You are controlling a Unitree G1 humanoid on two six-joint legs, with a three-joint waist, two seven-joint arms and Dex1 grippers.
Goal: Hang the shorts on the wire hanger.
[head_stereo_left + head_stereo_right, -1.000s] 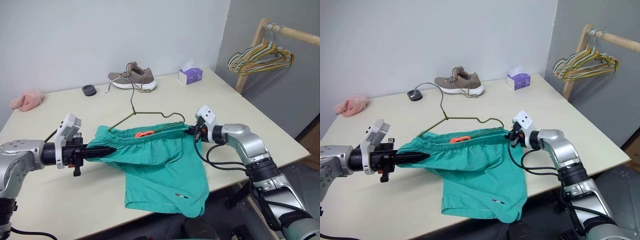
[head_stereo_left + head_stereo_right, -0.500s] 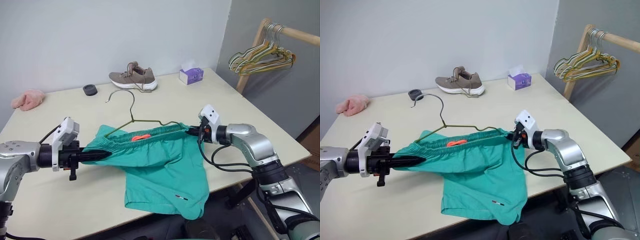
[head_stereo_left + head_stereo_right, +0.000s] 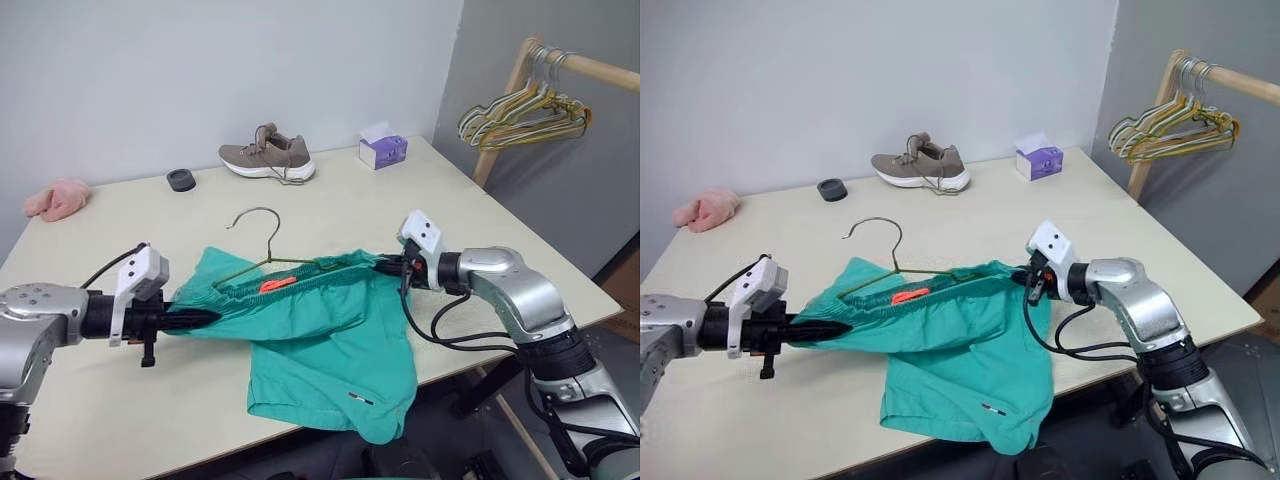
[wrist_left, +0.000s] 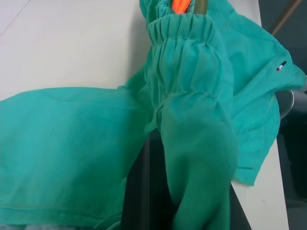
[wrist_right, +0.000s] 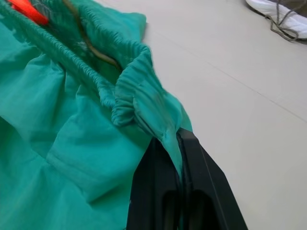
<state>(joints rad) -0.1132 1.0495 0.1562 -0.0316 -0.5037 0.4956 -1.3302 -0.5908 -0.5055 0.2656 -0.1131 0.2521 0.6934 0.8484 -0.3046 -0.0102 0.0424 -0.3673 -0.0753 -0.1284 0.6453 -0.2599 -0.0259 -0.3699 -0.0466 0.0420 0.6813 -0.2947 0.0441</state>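
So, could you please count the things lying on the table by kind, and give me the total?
Shorts: 1
Wire hanger: 1
Shoe: 1
Tissue box: 1
Pink fluffy item: 1
Small black round object: 1
Total: 6

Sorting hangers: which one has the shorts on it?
The lone olive wire hanger on the table, tucked into the shorts' waistband; the others hang on the rail.
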